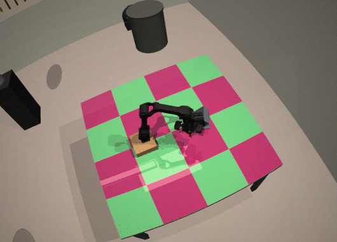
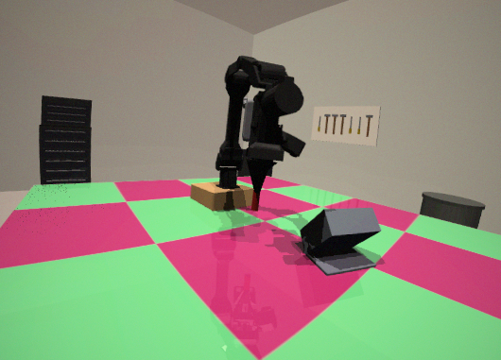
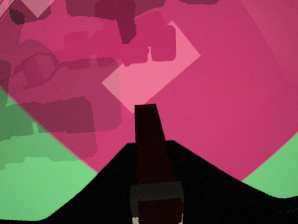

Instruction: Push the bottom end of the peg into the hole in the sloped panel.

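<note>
The red peg (image 2: 255, 200) is held firmly between the nearly closed fingers (image 2: 257, 192), above the desk (image 2: 95, 277). Next, it must be tilted and aligned with the sloped panel (image 2: 341, 231).

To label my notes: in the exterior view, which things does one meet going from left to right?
Black cabinet → wooden base block → red peg in the gripper → grey sloped panel → tool poster → grey bin.

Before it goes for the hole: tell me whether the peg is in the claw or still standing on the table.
In the claw: it is shut on the dark red peg, which hangs point-down, clear of the table.
</note>
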Controlling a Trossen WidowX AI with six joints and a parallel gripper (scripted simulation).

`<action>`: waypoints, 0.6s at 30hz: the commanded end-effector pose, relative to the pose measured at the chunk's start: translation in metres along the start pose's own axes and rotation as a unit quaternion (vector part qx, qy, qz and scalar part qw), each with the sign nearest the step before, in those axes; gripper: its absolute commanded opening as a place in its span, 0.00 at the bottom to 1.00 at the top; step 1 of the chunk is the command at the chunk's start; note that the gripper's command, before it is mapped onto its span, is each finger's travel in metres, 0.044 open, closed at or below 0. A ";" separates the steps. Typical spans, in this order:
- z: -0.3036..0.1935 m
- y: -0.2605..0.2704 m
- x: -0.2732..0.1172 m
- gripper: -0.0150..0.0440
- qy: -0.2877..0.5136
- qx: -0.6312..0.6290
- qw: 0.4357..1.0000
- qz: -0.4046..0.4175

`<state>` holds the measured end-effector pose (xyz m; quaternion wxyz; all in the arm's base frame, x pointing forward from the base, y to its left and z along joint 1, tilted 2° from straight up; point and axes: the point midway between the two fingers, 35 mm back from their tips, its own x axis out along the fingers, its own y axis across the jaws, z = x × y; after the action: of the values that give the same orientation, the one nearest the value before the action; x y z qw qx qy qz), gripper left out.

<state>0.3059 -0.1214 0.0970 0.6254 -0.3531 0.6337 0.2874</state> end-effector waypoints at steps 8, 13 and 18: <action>0.009 0.004 0.000 0.25 0.008 0.036 0.999 -0.017; 0.014 0.005 0.000 0.25 0.010 0.052 0.998 -0.027; 0.018 0.005 -0.001 0.25 0.011 0.068 0.997 -0.036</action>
<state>0.3131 -0.1065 0.0982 0.6488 -0.3390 0.6421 0.2277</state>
